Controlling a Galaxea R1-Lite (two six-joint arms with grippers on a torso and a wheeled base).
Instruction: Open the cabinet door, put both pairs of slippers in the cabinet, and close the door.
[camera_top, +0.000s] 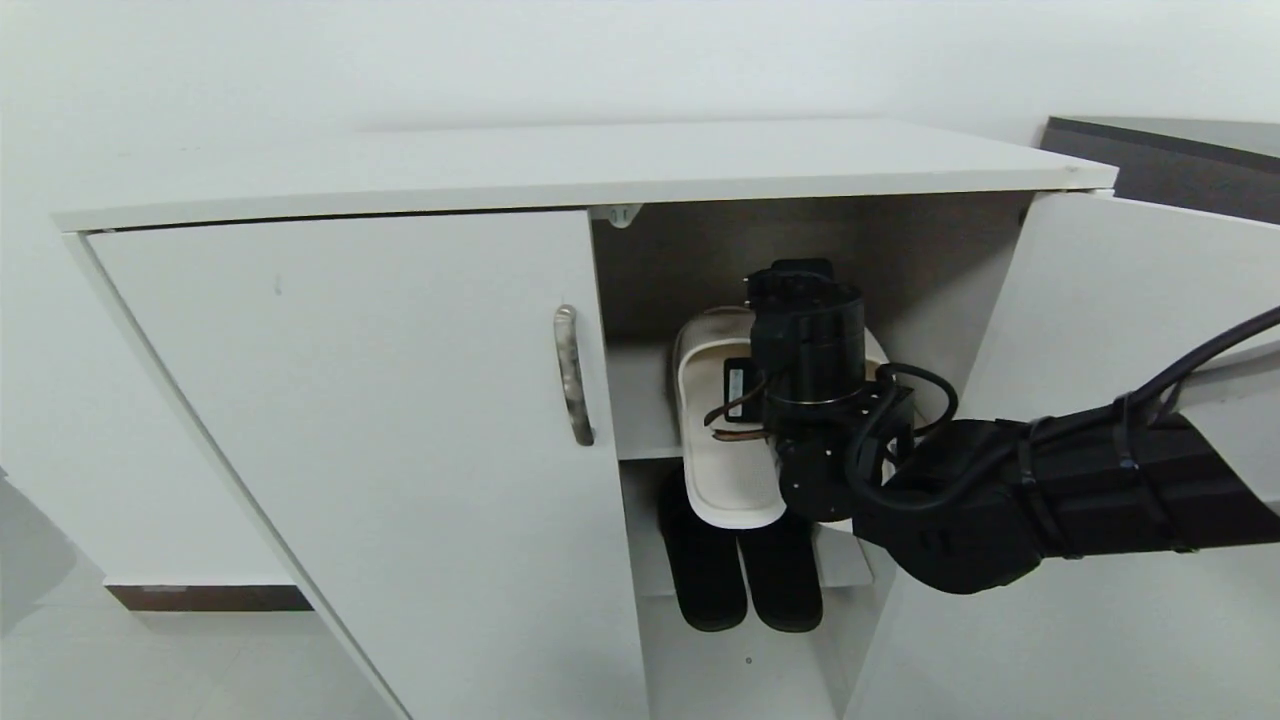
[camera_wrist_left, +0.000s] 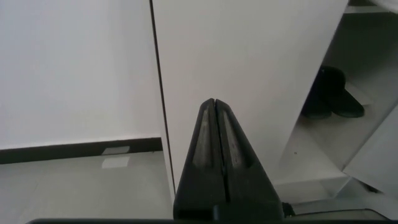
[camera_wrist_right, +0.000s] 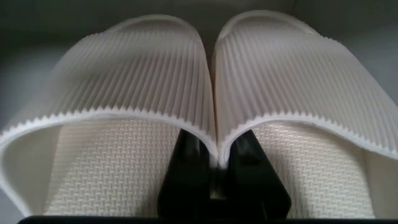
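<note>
The right gripper (camera_wrist_right: 217, 167) is clamped on the pair of cream-white ribbed rubber slippers (camera_wrist_right: 143, 81): its black fingers (camera_wrist_right: 186, 163) pinch the two inner strap edges together where the slippers meet, soles down and toes pointing into the white wooden cabinet (camera_top: 560, 165). In the head view the right arm (camera_top: 1010, 500) comes in from the right, bends at the wrist and reaches through the open half of the cabinet. The cream-white slippers lie on the middle shelf (camera_top: 640, 400), their heels overhanging its front edge. A small dark label (camera_top: 738, 382) on the wrist is too small to read. On the lower shelf, just beneath, a pair of black slippers (camera_top: 745, 570) lies side by side, heels outward. The right door (camera_top: 1100, 300) stands swung open beside the arm, and the left door (camera_top: 350, 420) is closed, with a curved metal handle (camera_top: 572, 375) near its inner edge. The left gripper (camera_wrist_left: 214, 143) has its fingers pressed together on nothing and hangs low before the closed left door, above the pale floor (camera_wrist_left: 74, 186).
</note>
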